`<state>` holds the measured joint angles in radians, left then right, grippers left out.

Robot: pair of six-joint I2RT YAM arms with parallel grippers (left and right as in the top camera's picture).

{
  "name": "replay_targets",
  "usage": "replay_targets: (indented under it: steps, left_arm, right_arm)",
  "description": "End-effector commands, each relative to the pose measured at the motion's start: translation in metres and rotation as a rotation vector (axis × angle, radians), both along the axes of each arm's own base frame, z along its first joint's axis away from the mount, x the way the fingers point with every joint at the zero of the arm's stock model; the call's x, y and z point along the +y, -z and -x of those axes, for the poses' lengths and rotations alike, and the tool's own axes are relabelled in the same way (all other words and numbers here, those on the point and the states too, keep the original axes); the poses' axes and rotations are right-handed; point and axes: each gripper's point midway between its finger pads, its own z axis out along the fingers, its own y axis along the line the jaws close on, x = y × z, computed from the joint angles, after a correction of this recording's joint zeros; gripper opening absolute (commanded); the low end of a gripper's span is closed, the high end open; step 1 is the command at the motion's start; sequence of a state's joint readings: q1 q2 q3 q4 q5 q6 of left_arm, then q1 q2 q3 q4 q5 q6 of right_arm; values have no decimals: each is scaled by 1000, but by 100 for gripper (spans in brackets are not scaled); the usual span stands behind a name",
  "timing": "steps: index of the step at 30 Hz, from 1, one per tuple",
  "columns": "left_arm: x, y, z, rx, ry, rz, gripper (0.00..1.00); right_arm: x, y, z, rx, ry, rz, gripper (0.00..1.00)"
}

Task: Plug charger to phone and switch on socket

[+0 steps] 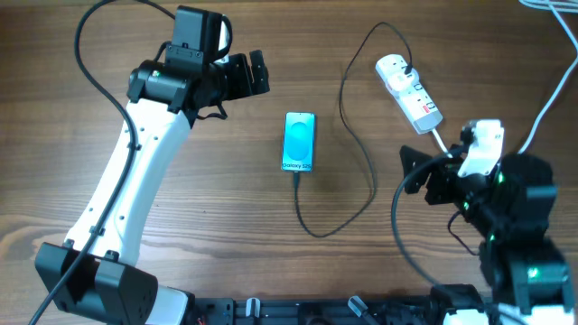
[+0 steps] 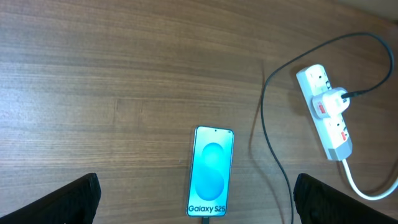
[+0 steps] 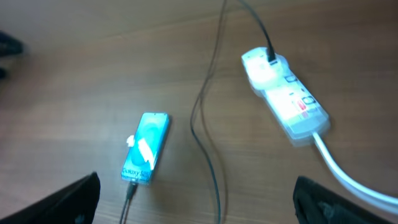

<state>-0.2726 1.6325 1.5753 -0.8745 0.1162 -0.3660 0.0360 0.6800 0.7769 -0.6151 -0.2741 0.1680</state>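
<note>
The phone (image 1: 299,142) lies flat mid-table, cyan screen up, white band toward the front. It also shows in the left wrist view (image 2: 211,171) and the right wrist view (image 3: 146,147). The charger cable (image 1: 361,181) runs from the phone's front end in a loop to its plug in the socket (image 1: 409,89); the connector tip sits at the phone's port (image 3: 130,188). The socket also shows in the left wrist view (image 2: 325,111) and the right wrist view (image 3: 286,99). My left gripper (image 1: 248,74) is open and empty, back-left of the phone. My right gripper (image 1: 420,176) is open and empty, in front of the socket.
The socket's thick white cord (image 1: 542,108) runs off toward the back right. The wooden table (image 1: 226,208) surrounds everything. Arm bases stand along the front edge.
</note>
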Motion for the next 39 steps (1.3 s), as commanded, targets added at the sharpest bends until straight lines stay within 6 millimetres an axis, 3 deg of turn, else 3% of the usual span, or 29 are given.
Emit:
replay_targets:
  steps: [1,6,11,17,24,26,39]
  left_arm:
    - [2,2,0,3,-16,-2,100]
    - [2,2,0,3,-16,-2,100]
    - [2,2,0,3,-16,-2,100]
    - [2,2,0,3,-15,-1,100]
    - [2,2,0,3,-15,-1,100]
    - [2,2,0,3,-16,-2,100]
    - [2,2,0,3,-15,-1,100]
  right_arm:
    - [10,2,14,-215,-93,49,100]
    - [9,18,24,-483,-113,148,100]
    - [4,31,25,-623,-86,208,100]
    - [-16,31,21,-642,29,261,100]
    - [-34,49,14,-635,159,182,100]
    - [-44,69,12,-548,208,208,100]
    - [-44,69,12,-554,201,232,100]
